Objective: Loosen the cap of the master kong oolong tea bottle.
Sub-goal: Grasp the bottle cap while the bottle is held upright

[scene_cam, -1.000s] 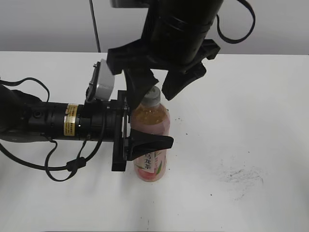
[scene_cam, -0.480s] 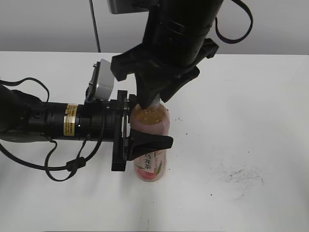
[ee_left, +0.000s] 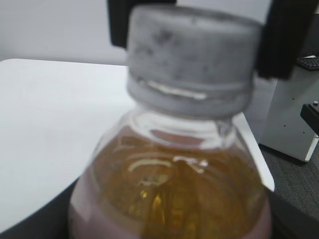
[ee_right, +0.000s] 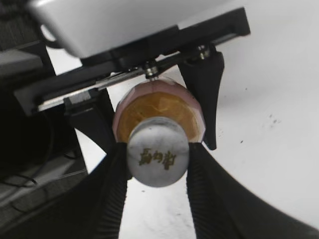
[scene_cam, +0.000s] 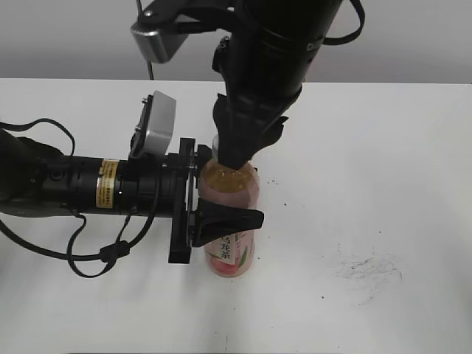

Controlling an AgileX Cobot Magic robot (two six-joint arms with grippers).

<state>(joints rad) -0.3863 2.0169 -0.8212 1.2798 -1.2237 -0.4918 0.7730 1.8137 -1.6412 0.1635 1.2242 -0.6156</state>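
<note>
Right pincer (ee_right: 158,152) comes straight down from above w/ both jaws pressed against the sides of the cap (ee_right: 157,158), so it's clamped on it. Cap is grey-white w/ a small dark mark on top, sitting on the neck of the master kong oolong tea bottle (scene_cam: 230,221). Left pincer (scene_cam: 221,219) reaches in sideways from the left and its jaws hug the bottle's body around mid height, one black finger (scene_cam: 232,218) across the front, just above the label. Bottle stands upright, amber tea up to the shoulder, pink lower down. It's roughly mid tabletop (scene_cam: 383,169), white surface w/ a few dark scuff marks (scene_cam: 367,267) off to the right of the bottle.
</note>
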